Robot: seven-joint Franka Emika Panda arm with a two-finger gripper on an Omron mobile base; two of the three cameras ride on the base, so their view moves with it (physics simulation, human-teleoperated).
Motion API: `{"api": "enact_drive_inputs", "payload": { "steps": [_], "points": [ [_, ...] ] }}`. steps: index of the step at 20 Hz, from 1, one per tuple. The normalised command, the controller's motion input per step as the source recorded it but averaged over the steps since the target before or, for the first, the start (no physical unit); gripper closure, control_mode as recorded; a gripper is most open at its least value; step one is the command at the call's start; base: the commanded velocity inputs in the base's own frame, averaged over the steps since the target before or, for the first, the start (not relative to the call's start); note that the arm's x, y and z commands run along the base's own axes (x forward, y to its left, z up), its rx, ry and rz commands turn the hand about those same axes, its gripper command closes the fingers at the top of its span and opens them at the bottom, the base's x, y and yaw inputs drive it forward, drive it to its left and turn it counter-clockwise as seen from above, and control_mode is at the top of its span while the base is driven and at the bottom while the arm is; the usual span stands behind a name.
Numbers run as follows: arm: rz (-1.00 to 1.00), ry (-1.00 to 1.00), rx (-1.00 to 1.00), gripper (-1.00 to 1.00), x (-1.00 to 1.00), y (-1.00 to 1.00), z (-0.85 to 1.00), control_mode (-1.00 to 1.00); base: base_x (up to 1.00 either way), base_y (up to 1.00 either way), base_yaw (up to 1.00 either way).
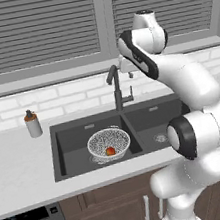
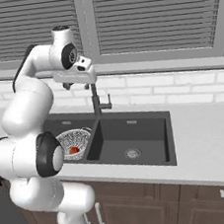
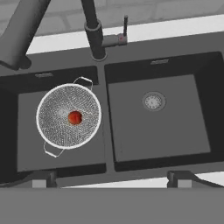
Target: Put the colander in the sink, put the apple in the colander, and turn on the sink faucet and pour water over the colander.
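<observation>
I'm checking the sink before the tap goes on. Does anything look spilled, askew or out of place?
Nothing stands out. The colander sits level in the left basin of the sink, with the apple resting inside it near the middle. The sink faucet stands upright behind the divider, and no water is running or spilled.
</observation>
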Motion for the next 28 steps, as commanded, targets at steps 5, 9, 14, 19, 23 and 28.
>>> {"api": "enact_drive_inputs", "payload": {
  "steps": [5, 9, 14, 19, 23, 28],
  "points": [
    [0.00, -0.07, 0.00, -1.00, -0.29, -0.42, -0.61, -1.00, 0.00, 0.00, 0.00],
    [0.00, -0.11, 0.00, -1.00, -0.09, -0.31, -0.60, -1.00, 0.00, 0.00, 0.00],
    [0.00, -0.13, 0.00, -1.00, 0.00, -0.26, -0.48, -1.00, 0.00, 0.00, 0.00],
    [0.01, -0.15, 0.00, -1.00, 0.07, -0.23, -0.45, -1.00, 0.00, 0.00, 0.00],
    [0.03, -0.14, 0.00, -1.00, 0.13, -0.13, -0.44, -1.00, 0.00, 0.00, 0.00],
    [0.04, -0.13, 0.00, -1.00, 0.25, -0.12, -0.33, -1.00, 0.00, 0.00, 0.00]
  ]
}}
